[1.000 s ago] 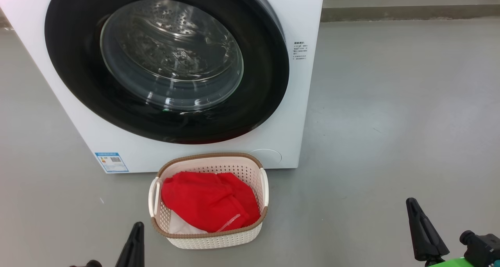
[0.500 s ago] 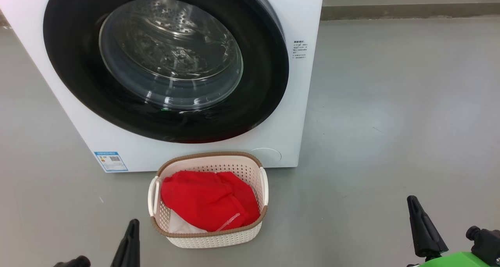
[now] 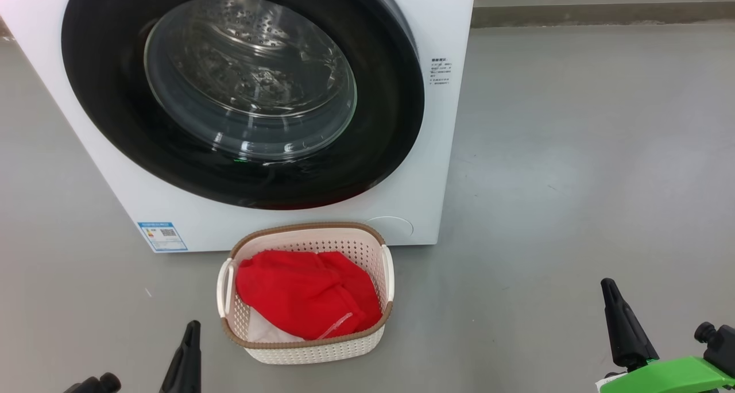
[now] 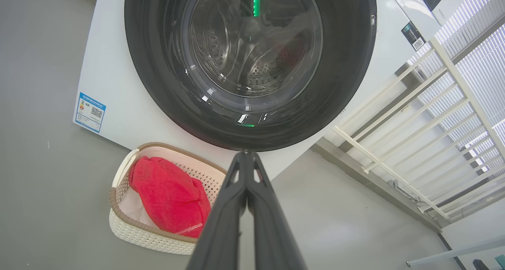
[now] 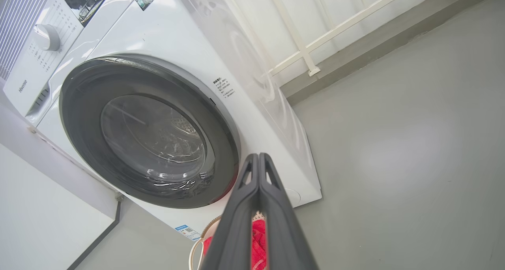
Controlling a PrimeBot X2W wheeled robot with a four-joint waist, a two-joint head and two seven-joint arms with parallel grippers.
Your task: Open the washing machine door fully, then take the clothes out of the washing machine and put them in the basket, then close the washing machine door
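With clothes [image 3: 304,295] in the basket [image 3: 310,227] and the door [image 3: 103,94] shut, left gripper [image 3: 193,326] and right gripper [image 3: 608,288] hang closed, empty, seemingly done.

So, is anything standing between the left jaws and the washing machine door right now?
Nothing visible. In the left wrist view the shut left jaws point straight at the lower black rim of the washing machine door, with bare floor between. The basket holding the clothes sits off to one side.
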